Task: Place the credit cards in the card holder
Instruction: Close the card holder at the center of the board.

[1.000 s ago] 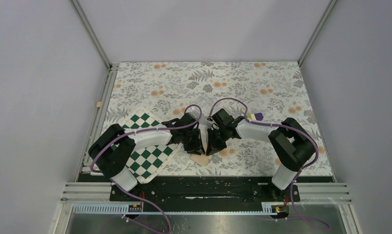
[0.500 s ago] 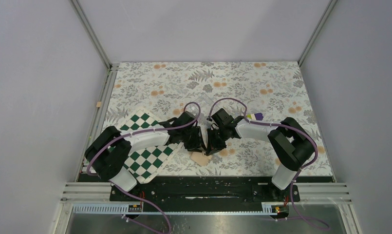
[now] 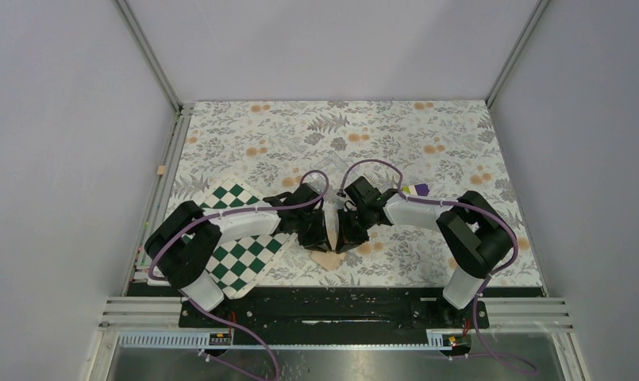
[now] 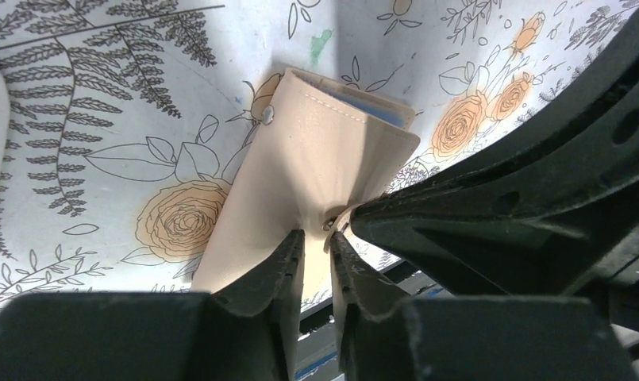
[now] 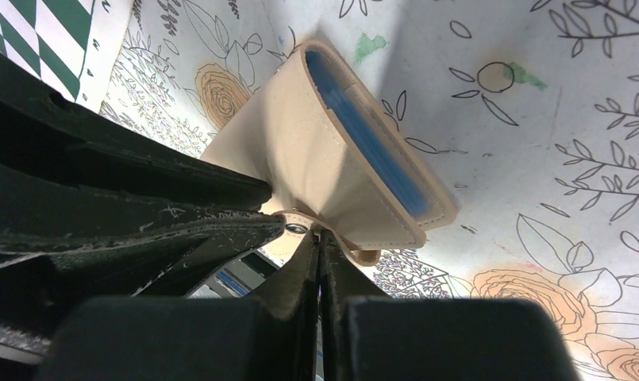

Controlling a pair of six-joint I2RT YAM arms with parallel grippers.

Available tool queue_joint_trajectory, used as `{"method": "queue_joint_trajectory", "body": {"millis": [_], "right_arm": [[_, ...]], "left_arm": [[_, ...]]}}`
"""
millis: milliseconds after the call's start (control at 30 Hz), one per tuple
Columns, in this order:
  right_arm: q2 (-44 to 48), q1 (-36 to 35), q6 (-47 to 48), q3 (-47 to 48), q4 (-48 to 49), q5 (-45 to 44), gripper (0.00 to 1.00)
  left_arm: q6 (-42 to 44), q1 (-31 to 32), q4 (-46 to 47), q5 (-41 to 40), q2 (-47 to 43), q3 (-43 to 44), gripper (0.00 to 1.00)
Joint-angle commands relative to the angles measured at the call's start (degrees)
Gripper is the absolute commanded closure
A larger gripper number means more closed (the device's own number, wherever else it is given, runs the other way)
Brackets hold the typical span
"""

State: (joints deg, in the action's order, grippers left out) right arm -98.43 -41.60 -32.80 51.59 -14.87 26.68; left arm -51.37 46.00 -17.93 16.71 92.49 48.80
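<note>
Tan folding card holder of soft leather-like material sits at the 6 o'clock edge of the flower-patterned table, caught between the two black arms that meet there. It gapes in a wedge, and the light blue lining shows inside its mouth.

The left gripper comes in from 9 o'clock. Its jaws stand only a sliver apart, with nothing pinched between them.

The right gripper comes in from 3 o'clock. Its jaws are pressed fully together on the small clasp tab with the metal snap, at the near corner of the card holder. The two sets of fingertips are almost touching each other.

From the card holder, a green-and-white chequered board lies flat at about 9 o'clock, partly under the left arm. A small purple and yellow-green block rests at about 2 o'clock, just behind the right arm. Whether anything lies in the blue pocket I cannot tell.
</note>
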Motion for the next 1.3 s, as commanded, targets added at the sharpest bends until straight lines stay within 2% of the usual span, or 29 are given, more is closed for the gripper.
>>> {"method": "queue_joint_trajectory", "body": {"millis": [0, 133, 267, 300, 367, 433, 500, 600, 733, 1000, 1200, 1267], "right_arm": [[-2.1, -1.0, 1.6, 0.2, -0.5, -2.0, 1.00], [-1.9, -0.9, 1.6, 0.1, -0.5, -2.1, 1.00], [-1.8, -1.0, 1.6, 0.1, -0.5, -2.3, 1.00], [-1.8, -1.0, 1.6, 0.1, -0.5, -2.3, 1.00], [-1.8, -1.0, 1.6, 0.1, -0.5, -2.3, 1.00], [-1.7, -1.0, 1.7, 0.1, -0.4, -2.2, 1.00], [-1.7, -1.0, 1.7, 0.1, -0.4, -2.2, 1.00], [-1.7, -1.0, 1.7, 0.1, -0.5, -2.1, 1.00], [-1.6, -1.0, 1.7, 0.1, -0.5, -2.2, 1.00], [1.2, -1.0, 2.1, 0.4, -1.0, -2.8, 0.99], [4.0, -1.0, 2.1, 0.8, -1.1, -3.4, 0.83], [3.9, -1.0, 2.0, 1.2, -1.1, -3.0, 0.83]], "left_arm": [[0.4, -0.3, 2.3, 1.2, 0.8, 0.8, 0.86], [0.0, -0.3, 3.6, 1.9, 0.7, 0.3, 1.00], [0.1, -0.3, 4.5, 2.8, 0.8, 0.3, 1.00], [0.2, -0.3, 4.5, 2.9, 0.8, 0.4, 0.99], [0.2, -0.3, 4.3, 3.0, 1.0, 0.5, 0.87], [0.1, -0.3, 4.1, 2.8, 1.0, 0.5, 0.79], [0.1, -0.3, 4.0, 2.7, 1.0, 0.5, 0.77], [0.2, -0.3, 4.3, 2.9, 1.0, 0.6, 0.84], [0.2, -0.3, 4.6, 3.2, 1.2, 0.8, 1.00], [1.8, -0.3, 1.5, 0.6, -0.7, 2.3, 1.00], [5.0, -0.3, -1.2, -0.1, -1.2, 4.5, 1.00], [5.5, -0.3, -1.1, 0.3, -1.3, 4.6, 1.00]]}}
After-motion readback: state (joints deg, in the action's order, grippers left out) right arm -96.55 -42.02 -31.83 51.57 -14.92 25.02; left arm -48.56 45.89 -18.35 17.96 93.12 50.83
